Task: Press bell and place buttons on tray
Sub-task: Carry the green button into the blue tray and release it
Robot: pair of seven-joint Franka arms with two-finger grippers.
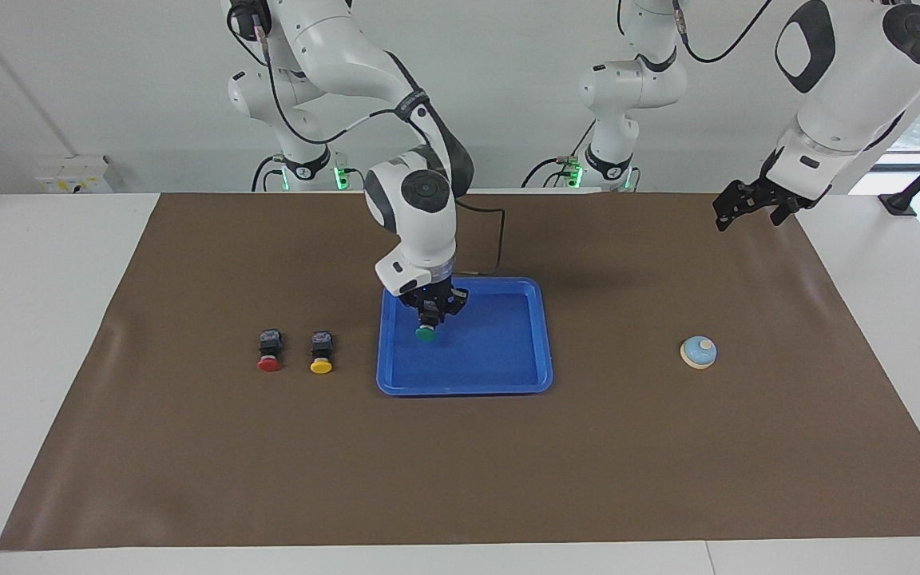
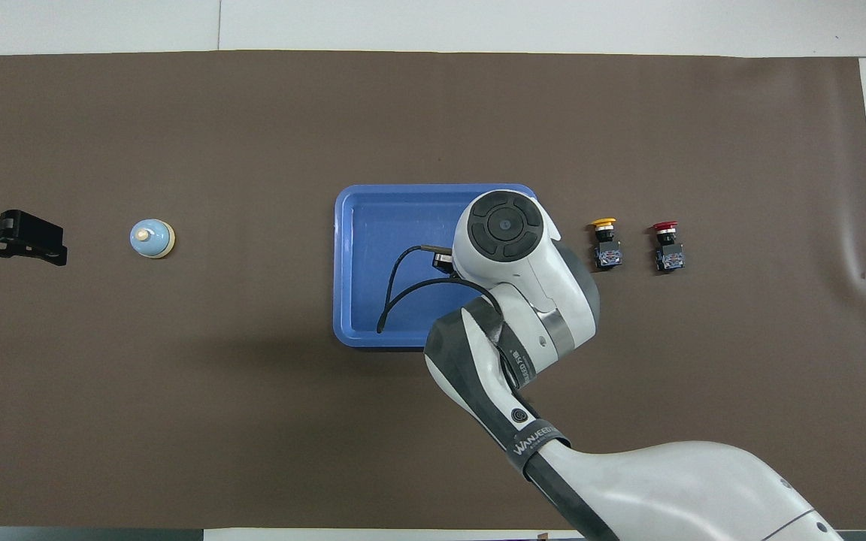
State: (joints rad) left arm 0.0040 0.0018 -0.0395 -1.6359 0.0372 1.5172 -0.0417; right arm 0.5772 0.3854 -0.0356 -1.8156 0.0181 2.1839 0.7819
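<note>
Pinching green button over blue tray, right pincer, left pincer spread, waiting.

You have three buttons in all: one green button, one red button and one yellow button. From overhead you will count only two, since the arm covers the green one. There is one tray and one bell. One brown mat covers one white table. Two arms work here, so two grippers: the right gripper and the left gripper. On the wall toward the right arm's end you may count one pale box, probably a socket strip, though it is too small to tell.
</note>
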